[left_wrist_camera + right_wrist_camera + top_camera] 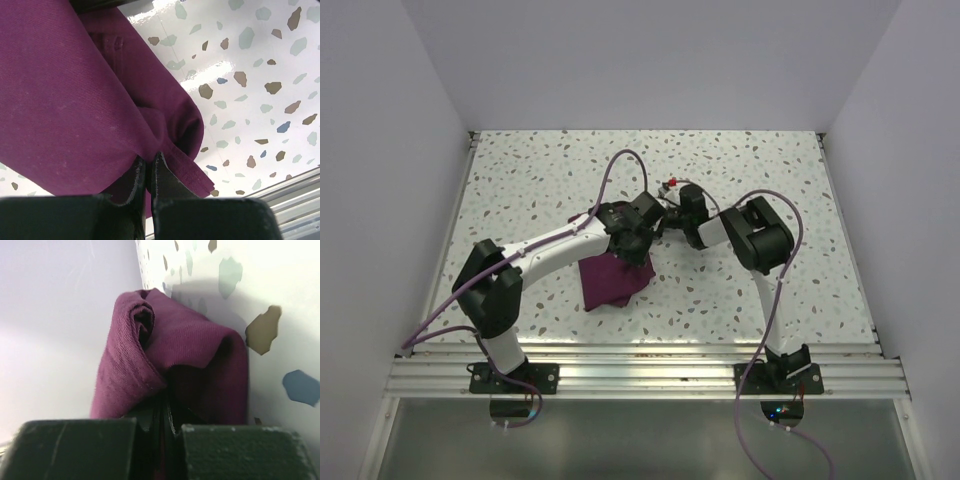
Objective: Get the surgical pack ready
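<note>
From above, you see the deep purple-maroon fabric surgical pack [613, 281] only as a rumpled patch near the middle of the white speckled table [520, 190], its far part hidden under the left arm [560, 243]. There the arm bodies cover both pinch points.

The wrist cameras show you the grips. The left gripper [149, 167] has its black fingers pressed almost together, pinching an edge of the cloth; the rest drapes as a broad fold across the left of that view. The right gripper [164, 412] has its fingers squeezed tight on a bunched fold that stands up ahead of them.

A violet cable [615, 170] loops over the far side of the left arm, and a ridged metal rail [640, 365] runs along the near edge.
</note>
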Available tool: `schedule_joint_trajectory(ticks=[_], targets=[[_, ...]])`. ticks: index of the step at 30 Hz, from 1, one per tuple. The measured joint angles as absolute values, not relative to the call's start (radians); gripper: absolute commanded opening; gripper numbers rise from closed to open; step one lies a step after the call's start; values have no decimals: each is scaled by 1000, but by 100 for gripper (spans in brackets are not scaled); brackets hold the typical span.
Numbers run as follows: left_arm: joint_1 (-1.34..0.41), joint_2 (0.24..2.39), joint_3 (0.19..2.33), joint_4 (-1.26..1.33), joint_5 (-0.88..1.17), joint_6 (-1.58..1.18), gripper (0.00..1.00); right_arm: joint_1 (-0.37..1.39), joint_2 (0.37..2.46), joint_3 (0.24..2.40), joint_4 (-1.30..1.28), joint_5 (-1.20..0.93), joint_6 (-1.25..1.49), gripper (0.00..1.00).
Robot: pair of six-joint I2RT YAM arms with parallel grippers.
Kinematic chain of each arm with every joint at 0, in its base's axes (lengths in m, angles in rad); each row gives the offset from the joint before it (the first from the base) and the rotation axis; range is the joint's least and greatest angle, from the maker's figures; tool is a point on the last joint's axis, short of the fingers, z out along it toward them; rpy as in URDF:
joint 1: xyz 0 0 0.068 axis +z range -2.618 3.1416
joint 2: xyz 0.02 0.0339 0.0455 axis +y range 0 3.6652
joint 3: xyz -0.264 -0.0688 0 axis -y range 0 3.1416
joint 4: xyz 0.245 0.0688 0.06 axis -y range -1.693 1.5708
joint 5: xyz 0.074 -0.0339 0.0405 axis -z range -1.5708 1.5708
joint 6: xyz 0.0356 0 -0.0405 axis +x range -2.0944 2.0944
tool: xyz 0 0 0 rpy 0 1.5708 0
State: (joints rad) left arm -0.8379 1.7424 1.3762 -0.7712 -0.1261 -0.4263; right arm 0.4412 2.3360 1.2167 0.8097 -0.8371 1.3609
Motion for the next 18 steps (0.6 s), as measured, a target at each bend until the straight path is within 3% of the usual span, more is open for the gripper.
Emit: schedule_joint_trajectory(ticks=[6,12,18], targets=[[-838,1739,1358,-763,-117,-427,0,371,2270,1148,743,-843,1298,0],[-829,1739,1345,-750,-104,-427,0,288,2120,1114,424,-857,1053,0],[-823,1736,1344,-749,-96,-427,0,317,2001,1114,253,-868,888,0]])
